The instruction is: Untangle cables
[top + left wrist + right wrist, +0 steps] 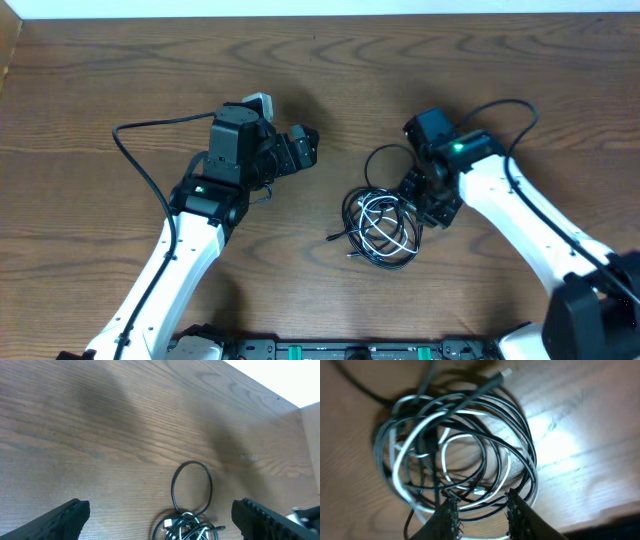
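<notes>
Black and white cables (380, 222) lie tangled in one coil on the wooden table (120, 70), right of centre. The right gripper (481, 502) holds narrowed fingers above the coil's right edge, not yet astride any strands. The left gripper (303, 148) hangs spread wide, left of the coil and apart from it.

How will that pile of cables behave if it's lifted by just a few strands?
Probably floppy: the cables are thin cords lying in loose, curved coils. They'd likely come up as one sagging clump, since black and white strands overlap many times. The black loop sticking out would probably dangle.
</notes>
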